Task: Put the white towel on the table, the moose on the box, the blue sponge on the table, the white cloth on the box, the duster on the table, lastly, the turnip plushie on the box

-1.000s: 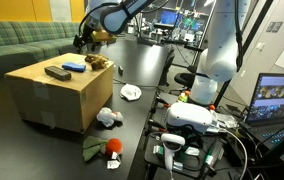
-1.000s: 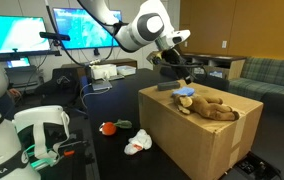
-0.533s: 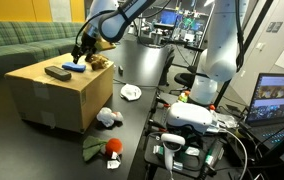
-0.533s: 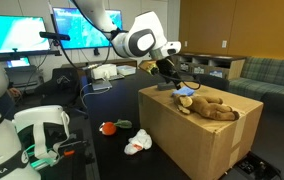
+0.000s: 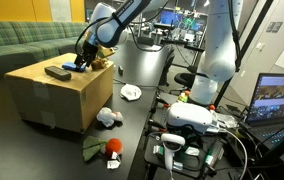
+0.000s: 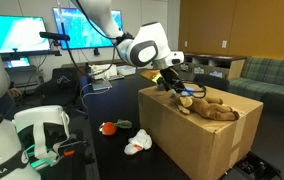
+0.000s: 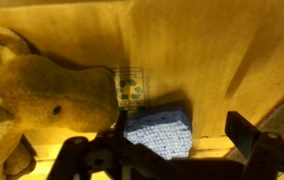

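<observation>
The blue sponge (image 7: pixel 160 130) lies on top of the cardboard box (image 5: pixel 52 100), next to the brown moose (image 7: pixel 42 100). My gripper (image 7: pixel 181 132) is open and low over the box, with the sponge between its fingers, nearer the left one. In both exterior views the gripper (image 5: pixel 81 62) (image 6: pixel 174 88) hangs just above the sponge (image 6: pixel 185 97) beside the moose (image 6: pixel 210 108). The dark duster (image 5: pixel 57 72) lies on the box too. A white towel (image 5: pixel 107 118), a white cloth (image 5: pixel 130 92) and the red turnip plushie (image 5: pixel 110 147) lie on the black table.
The black table (image 5: pixel 132 125) runs beside the box. A white headset on a stand (image 5: pixel 197 115) and a laptop (image 5: pixel 282 100) stand near its edge. A green sofa (image 5: pixel 22 40) is behind the box. Monitors (image 6: pixel 82 30) stand at the back.
My gripper has come down and over from above the box's far edge to just over the blue sponge. The objects have not moved.
</observation>
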